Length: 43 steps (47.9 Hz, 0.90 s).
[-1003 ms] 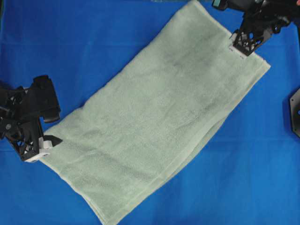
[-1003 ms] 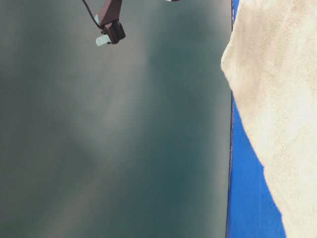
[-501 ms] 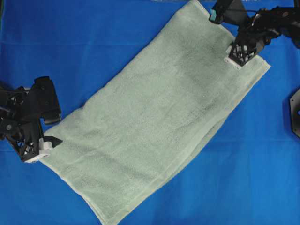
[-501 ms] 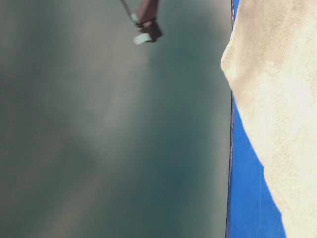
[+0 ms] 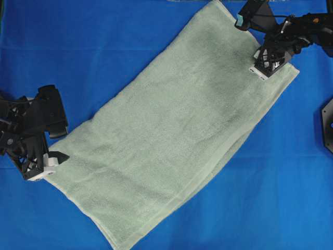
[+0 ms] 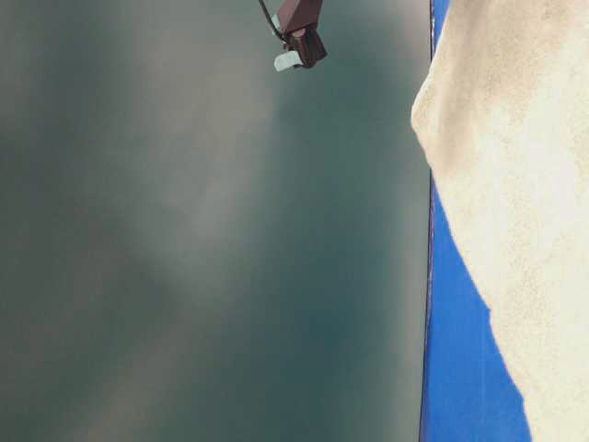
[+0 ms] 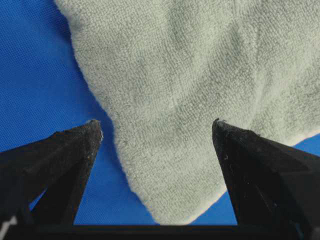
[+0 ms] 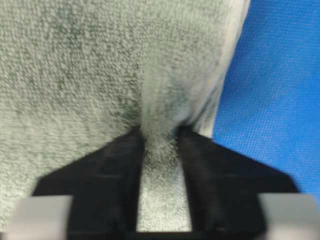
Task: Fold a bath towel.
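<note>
Towel (image 5: 171,135): soft, limp, light; best gripped at corners.
My right tool (image 8: 160,150): pinching a towel ridge near its edge.
My left tool (image 7: 157,130): spread wide around the towel's corner.

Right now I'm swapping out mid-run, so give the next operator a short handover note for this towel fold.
Left gripper: open, jaws straddling the bath towel's near-left corner, not closed on it.
Right gripper: pinching a ridge of towel near the far-right edge.
Towel: lies flat and diagonal on the blue cloth, already doubled lengthwise.
Done: right-side grasp.
Left: close the left gripper on its corner, lift both ends, make the next fold.
</note>
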Each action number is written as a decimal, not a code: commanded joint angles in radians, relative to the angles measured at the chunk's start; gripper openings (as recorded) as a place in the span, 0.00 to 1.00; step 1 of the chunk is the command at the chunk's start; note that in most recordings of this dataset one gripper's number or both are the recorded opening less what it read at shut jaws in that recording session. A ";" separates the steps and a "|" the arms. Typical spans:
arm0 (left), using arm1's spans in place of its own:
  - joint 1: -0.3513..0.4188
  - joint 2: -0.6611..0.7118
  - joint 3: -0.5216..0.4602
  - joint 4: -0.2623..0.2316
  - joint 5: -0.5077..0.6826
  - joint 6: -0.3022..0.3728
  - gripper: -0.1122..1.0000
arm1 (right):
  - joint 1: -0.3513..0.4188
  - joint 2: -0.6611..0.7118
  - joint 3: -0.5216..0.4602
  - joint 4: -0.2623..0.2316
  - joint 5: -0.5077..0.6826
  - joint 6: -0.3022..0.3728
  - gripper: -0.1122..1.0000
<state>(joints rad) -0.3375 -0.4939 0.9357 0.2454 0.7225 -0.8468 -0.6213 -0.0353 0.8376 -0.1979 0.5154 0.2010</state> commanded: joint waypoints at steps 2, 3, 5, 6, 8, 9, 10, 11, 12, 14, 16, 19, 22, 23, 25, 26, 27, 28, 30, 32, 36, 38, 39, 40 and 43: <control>0.000 -0.003 -0.026 0.003 -0.003 -0.002 0.87 | -0.005 -0.003 0.011 -0.002 -0.038 0.002 0.27; 0.002 -0.003 -0.026 0.003 -0.003 -0.002 0.87 | -0.005 -0.005 0.014 -0.002 -0.046 0.003 0.25; 0.002 -0.003 -0.025 0.003 -0.003 -0.002 0.87 | -0.005 -0.008 0.018 -0.002 -0.061 0.005 0.24; 0.002 -0.003 -0.025 0.002 -0.003 -0.002 0.87 | -0.005 -0.009 0.020 -0.002 -0.066 0.006 0.24; 0.000 -0.003 -0.025 0.003 -0.002 -0.002 0.87 | -0.005 -0.012 0.025 -0.002 -0.077 0.012 0.24; 0.002 -0.003 -0.025 0.003 -0.003 -0.002 0.87 | -0.005 -0.015 0.026 -0.002 -0.080 0.014 0.24; 0.002 -0.003 -0.025 0.003 -0.002 0.000 0.87 | -0.005 -0.015 0.026 -0.002 -0.083 0.015 0.24; 0.002 -0.005 -0.025 0.003 -0.002 0.000 0.87 | -0.005 -0.017 0.026 -0.002 -0.081 0.015 0.24; 0.002 -0.005 -0.025 0.003 -0.002 0.000 0.87 | -0.005 -0.018 0.026 -0.002 -0.078 0.017 0.24; 0.002 -0.003 -0.026 0.003 -0.003 0.000 0.87 | -0.002 -0.025 0.026 -0.002 -0.072 0.018 0.24; 0.002 -0.003 -0.026 0.002 -0.003 0.000 0.87 | 0.003 -0.038 0.020 -0.002 -0.061 0.025 0.24; 0.002 -0.003 -0.026 0.003 -0.002 0.000 0.87 | 0.017 -0.067 0.012 0.000 -0.041 0.038 0.24; 0.002 -0.003 -0.026 0.003 -0.002 -0.002 0.87 | 0.046 -0.117 -0.002 0.002 -0.003 0.066 0.24; 0.002 -0.005 -0.026 0.003 -0.003 -0.002 0.87 | 0.060 -0.130 -0.008 0.002 0.011 0.077 0.24; 0.002 -0.003 -0.026 0.002 -0.003 -0.002 0.87 | 0.089 -0.160 -0.020 0.002 0.040 0.097 0.24; 0.002 -0.005 -0.026 0.002 -0.003 -0.002 0.87 | 0.104 -0.172 -0.029 0.000 0.057 0.107 0.24; 0.000 -0.003 -0.026 0.003 -0.003 -0.002 0.87 | 0.123 -0.186 -0.037 0.000 0.072 0.118 0.24; 0.002 -0.003 -0.026 0.002 -0.003 -0.002 0.87 | 0.141 -0.199 -0.046 -0.002 0.086 0.132 0.24; 0.002 -0.003 -0.026 0.003 -0.002 0.000 0.87 | 0.179 -0.222 -0.063 -0.003 0.112 0.155 0.24; 0.002 -0.003 -0.026 0.002 -0.003 0.000 0.87 | 0.235 -0.244 -0.086 -0.005 0.138 0.189 0.24; 0.002 -0.003 -0.028 0.003 -0.002 0.000 0.87 | 0.328 -0.253 -0.127 -0.006 0.169 0.249 0.24; 0.002 -0.003 -0.026 0.003 -0.003 0.000 0.87 | 0.377 -0.247 -0.149 -0.008 0.181 0.282 0.24; 0.002 -0.003 -0.026 0.002 -0.003 0.000 0.87 | 0.403 -0.239 -0.160 -0.011 0.184 0.299 0.24; 0.002 -0.003 -0.026 0.003 -0.003 0.000 0.87 | 0.428 -0.232 -0.169 -0.015 0.187 0.316 0.24; 0.002 -0.003 -0.026 0.003 -0.003 0.002 0.87 | 0.503 -0.195 -0.201 -0.029 0.192 0.367 0.24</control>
<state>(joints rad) -0.3390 -0.4939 0.9357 0.2454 0.7240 -0.8468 -0.1979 -0.2500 0.6903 -0.2132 0.7026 0.5277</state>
